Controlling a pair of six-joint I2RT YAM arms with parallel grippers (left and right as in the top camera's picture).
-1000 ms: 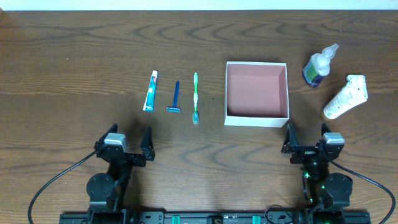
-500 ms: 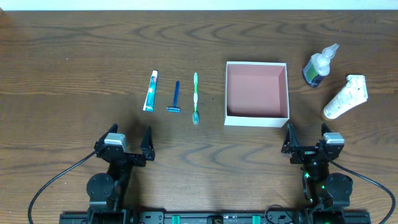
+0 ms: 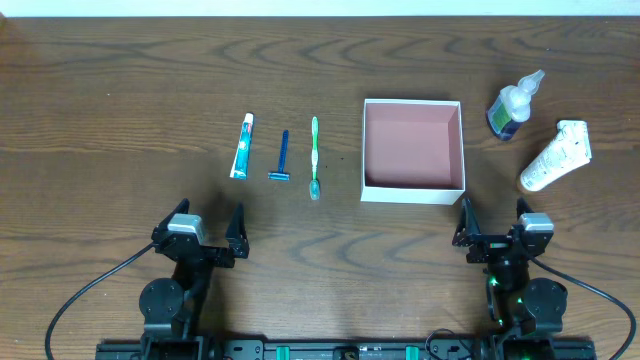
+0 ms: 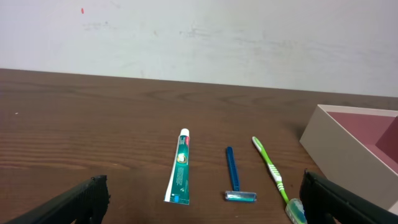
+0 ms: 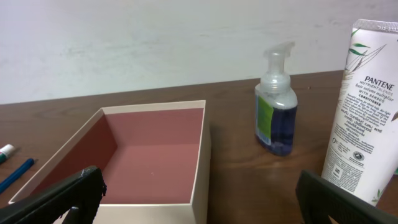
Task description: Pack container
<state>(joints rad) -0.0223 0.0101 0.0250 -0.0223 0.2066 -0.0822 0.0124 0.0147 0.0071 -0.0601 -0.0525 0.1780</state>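
Both arms are parked at the near edge. The left tool [image 3: 210,222] and right tool [image 3: 492,218] have their jaws apart and hold nothing. The container [image 3: 412,194] sits right of centre on the tabletop [image 3: 120,100], just ahead of the right tool, and is empty.

Risks:
- The toothpaste tube [image 3: 242,146], razor [image 3: 281,157] and toothbrush [image 3: 314,158] lie flat and thin on the wood, close side by side. A pinch may scrape the tabletop, miss, or knock a neighbour.
- The toothbrush looks about as long as the box is wide, so it may bridge the rim instead of dropping in.
- The pump bottle [image 3: 512,105] stands upright. It has rounded clear plastic sides and looks top-heavy, so an off-centre grip could tip it.
- The white conditioner tube [image 3: 556,155] is bulky, soft and glossy. It could squash or slip, and could crowd the box.
- The box walls are thin, likely card and light, so a bump would slide the box.

Materials:
- Tabletop: dark wood grain, smooth.
- Box: square and shallow, white outside, matte pink-brown inside.
- Razor: blue plastic with a narrow handle.
- Toothbrush: green and white.
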